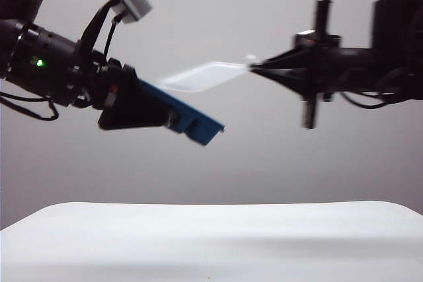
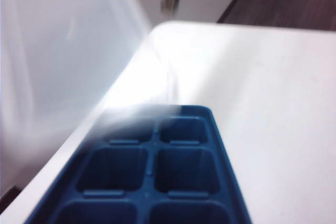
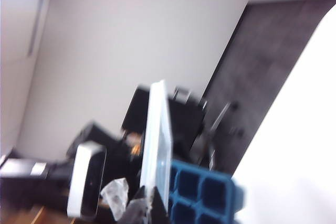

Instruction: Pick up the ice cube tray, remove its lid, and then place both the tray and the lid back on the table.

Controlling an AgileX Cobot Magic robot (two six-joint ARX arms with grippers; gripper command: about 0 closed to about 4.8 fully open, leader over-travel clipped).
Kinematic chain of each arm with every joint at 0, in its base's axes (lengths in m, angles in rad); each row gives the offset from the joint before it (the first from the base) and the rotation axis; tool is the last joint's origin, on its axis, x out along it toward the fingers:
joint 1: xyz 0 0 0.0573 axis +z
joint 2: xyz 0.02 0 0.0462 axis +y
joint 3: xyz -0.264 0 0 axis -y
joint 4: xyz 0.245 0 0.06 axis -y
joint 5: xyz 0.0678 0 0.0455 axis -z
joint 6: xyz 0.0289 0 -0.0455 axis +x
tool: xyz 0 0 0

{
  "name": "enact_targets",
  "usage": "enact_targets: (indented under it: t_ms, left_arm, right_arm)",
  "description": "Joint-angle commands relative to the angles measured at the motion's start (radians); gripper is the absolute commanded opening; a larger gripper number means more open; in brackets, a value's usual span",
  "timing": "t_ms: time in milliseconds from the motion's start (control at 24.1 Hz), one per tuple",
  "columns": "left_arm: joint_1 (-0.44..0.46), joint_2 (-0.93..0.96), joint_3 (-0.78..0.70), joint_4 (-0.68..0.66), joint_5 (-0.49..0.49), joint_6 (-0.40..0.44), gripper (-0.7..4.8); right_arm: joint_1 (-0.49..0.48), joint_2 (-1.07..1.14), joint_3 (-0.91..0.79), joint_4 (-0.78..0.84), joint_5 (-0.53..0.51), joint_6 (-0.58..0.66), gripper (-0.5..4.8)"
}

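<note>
Ice cube tray (image 1: 195,121) hangs well above the white table (image 1: 211,239), tilted with its free end lower, its other end pinched in the left gripper (image 1: 142,105) on the left of the exterior view. Its open navy compartments fill the left wrist view (image 2: 152,174) and show blue in the right wrist view (image 3: 202,195). Just above it, lifted clear at the right end, the translucent lid (image 1: 205,76) is pinched by its corner in the right gripper (image 1: 254,67), whose fingers are pressed together on it.
</note>
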Motion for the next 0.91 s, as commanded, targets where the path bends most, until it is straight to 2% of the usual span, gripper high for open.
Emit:
enact_targets:
  t_ms: [42,208,291,374,457,498,540,665,706,914]
  left_arm:
    - [0.007,-0.003,0.002,-0.038,-0.027,0.042,2.68]
    - [0.045,-0.003,0.002,-0.077,-0.019,0.044,2.68]
    - [0.074,-0.003,0.002,-0.081,-0.007,0.043,2.68]
    - [0.112,-0.003,0.002,-0.076,0.071,0.044,2.68]
    - [0.208,-0.002,0.002,-0.064,0.281,0.053,2.67]
    - [0.238,0.0,0.002,-0.057,0.345,0.061,2.66]
    - [0.279,0.008,0.002,-0.039,0.414,0.062,2.62]
    - [0.323,0.045,0.002,0.005,0.48,0.061,2.63]
    - [0.334,0.093,0.002,0.032,0.507,0.06,2.63]
    - [0.332,0.267,0.002,0.122,0.563,0.055,2.63]
  right_arm:
    - [-0.07,-0.005,0.007,0.017,-0.01,-0.006,-0.05]
    - [-0.162,-0.005,0.003,-0.006,-0.055,-0.007,-0.05]
    - [-0.177,-0.005,-0.008,-0.011,-0.069,-0.01,-0.05]
    - [-0.184,-0.004,-0.027,-0.013,-0.072,-0.032,-0.05]
    - [-0.186,-0.004,-0.073,-0.127,-0.073,-0.15,-0.05]
    - [-0.186,-0.004,-0.084,-0.182,-0.072,-0.202,-0.05]
    - [-0.186,-0.003,-0.1,-0.336,-0.059,-0.338,-0.05]
    - [-0.187,-0.002,-0.105,-0.593,0.006,-0.54,-0.05]
    - [-0.186,0.0,-0.105,-0.717,0.061,-0.636,-0.05]
    - [-0.187,0.002,-0.105,-0.848,0.134,-0.713,-0.05]
